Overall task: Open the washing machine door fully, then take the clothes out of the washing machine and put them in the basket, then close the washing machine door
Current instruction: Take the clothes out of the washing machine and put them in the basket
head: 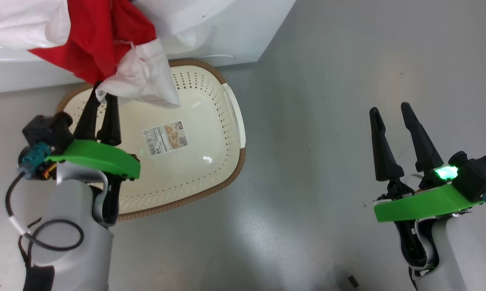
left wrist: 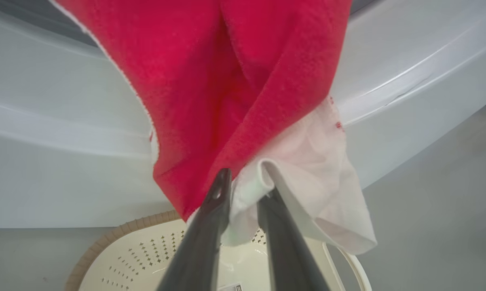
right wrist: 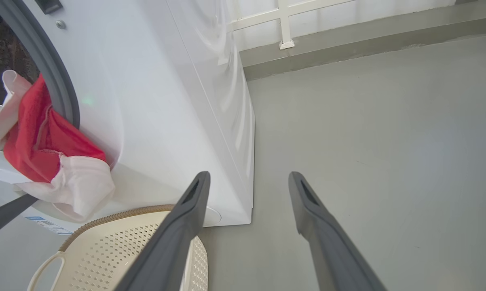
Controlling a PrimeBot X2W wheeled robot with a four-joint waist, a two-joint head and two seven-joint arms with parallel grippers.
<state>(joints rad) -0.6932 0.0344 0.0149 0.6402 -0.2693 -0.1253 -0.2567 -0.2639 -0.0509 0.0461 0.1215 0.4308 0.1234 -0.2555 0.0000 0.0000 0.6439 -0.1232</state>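
Note:
The clothes [head: 93, 44], a red garment with a white one [head: 146, 76] below it, hang out of the washing machine [head: 227, 32] over the cream basket [head: 222, 178]. My left gripper [head: 102, 101] reaches up to the white hem above the basket. In the left wrist view its jaws [left wrist: 247, 184] stand slightly apart, with a fold of white cloth [left wrist: 243, 194] between them. My right gripper [head: 389, 108] is open and holds nothing, over bare floor to the right. The right wrist view shows the clothes [right wrist: 45, 137] draped over the grey rubber ring [right wrist: 61, 81]. The washing machine door is out of view.
Grey floor [head: 328, 121] spreads to the right of the basket and the machine. A paper label [head: 165, 138] lies on the basket's bottom. A low wall ledge with a white rail [right wrist: 283, 24] runs behind the machine.

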